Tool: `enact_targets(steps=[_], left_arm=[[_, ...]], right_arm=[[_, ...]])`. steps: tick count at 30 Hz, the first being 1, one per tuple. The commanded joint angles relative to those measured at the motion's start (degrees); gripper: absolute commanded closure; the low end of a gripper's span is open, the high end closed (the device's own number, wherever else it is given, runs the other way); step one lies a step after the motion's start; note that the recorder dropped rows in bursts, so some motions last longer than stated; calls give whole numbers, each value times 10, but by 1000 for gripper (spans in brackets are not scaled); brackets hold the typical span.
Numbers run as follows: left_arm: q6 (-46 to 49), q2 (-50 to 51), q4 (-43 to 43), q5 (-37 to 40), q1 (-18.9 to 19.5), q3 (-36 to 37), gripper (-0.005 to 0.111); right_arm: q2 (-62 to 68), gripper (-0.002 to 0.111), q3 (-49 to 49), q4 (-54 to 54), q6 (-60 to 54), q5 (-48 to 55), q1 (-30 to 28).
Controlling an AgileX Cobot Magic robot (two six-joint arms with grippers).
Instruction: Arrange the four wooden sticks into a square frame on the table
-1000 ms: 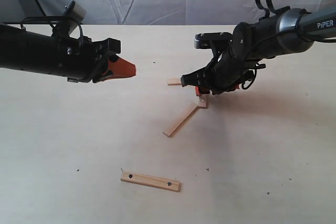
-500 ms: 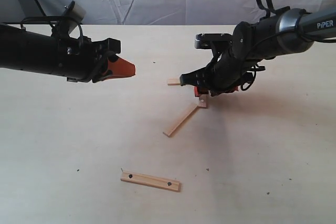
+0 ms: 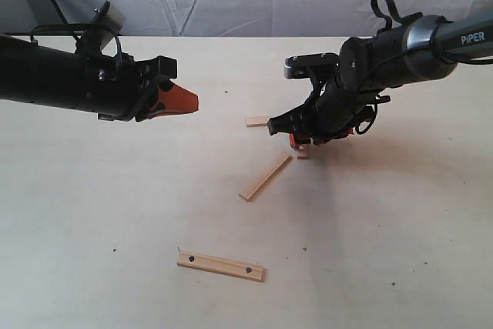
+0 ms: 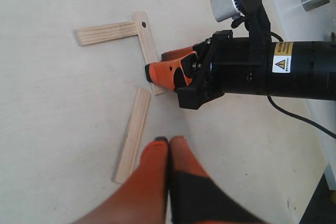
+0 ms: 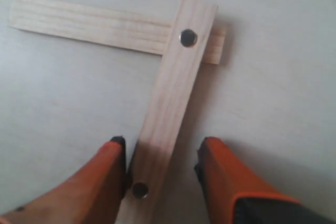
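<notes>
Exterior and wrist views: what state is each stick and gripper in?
corner plain stick: flat, one end under corner dotted stick.
corner dotted stick: flat, on top.
diagonal plain stick: flat, overlapping nothing.
near dotted stick: flat, alone.
left gripper: shut, empty.
right gripper: open, jaws straddling corner dotted stick.

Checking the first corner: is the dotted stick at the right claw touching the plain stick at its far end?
Touching. The right wrist view shows the dotted stick lying over one end of the plain stick, hiding part of it.
</notes>
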Motion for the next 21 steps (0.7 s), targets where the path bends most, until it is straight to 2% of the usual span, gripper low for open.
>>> enact_targets(steps=[1,8,12,14,15,17,21], left_arm=[[2,-4,0,-1,-4,-1,107],[4,-4,3,-1,-12,-1,107],[-5,-4,69,-3,-43,-24,107],[-31,-9,127,-30,-77,-42,107],[-51,-12,162,-58,-95,-49,107],[-140,-14,290,-114,-144,-68,107],[-348,4,589,-153,-239,-114,107]], right_arm=[[3,63,1,-13,-1,12,-1],[-56,63,1,6,0,44,-7],[-100,63,1,9,13,97,-44],[-119,63,1,12,13,125,-80],[-126,63,1,13,13,138,-100],[-139,63,1,13,10,161,-140],[-149,63,1,28,-21,205,-213]])
